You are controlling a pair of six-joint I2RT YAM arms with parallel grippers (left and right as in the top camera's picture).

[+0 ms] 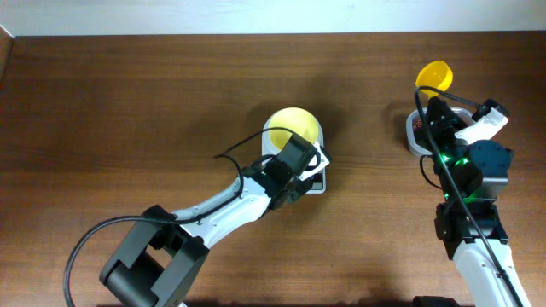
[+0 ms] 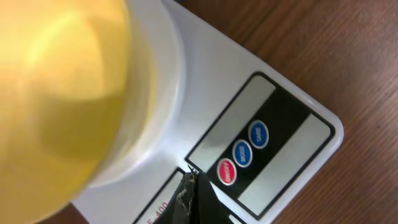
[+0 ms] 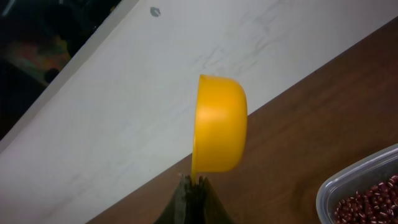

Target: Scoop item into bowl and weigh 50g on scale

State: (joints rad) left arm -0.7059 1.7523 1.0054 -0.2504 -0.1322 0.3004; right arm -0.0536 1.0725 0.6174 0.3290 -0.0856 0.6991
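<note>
- The scale point(image 2: 211, 68) is white and stands near the middle of the bench point(image 1: 128, 111), with its button panel turned toward the robot.
- The pale yellow bowl point(image 1: 292, 130) sits on the scale's weighing platform and covers most of it. From the left wrist view it is a blurred yellow mass close to the camera.
- The left hand point(image 2: 191, 188) is down at the scale's front panel with its fingers pressed together and nothing between them. The tip is just beside the red button point(image 2: 226, 172). Whether it touches the panel cannot be told.
- Two blue buttons point(image 2: 250, 143) sit in a row next to the red one on the scale.
- The right hand point(image 3: 194, 190) is well apart from the scale, off to its right and toward the back of the bench. Its fingers pinch the handle of a yellow scoop point(image 3: 221, 124).
- The scoop is raised clear of the bench and turned on its side.
- A clear tub point(image 3: 348, 186) stands on the bench well to the right of the scale, just below the right hand, and partly hidden by the arm in the overhead view.
- The dark red-brown beans point(image 3: 370, 198) lie heaped in that tub.
</note>
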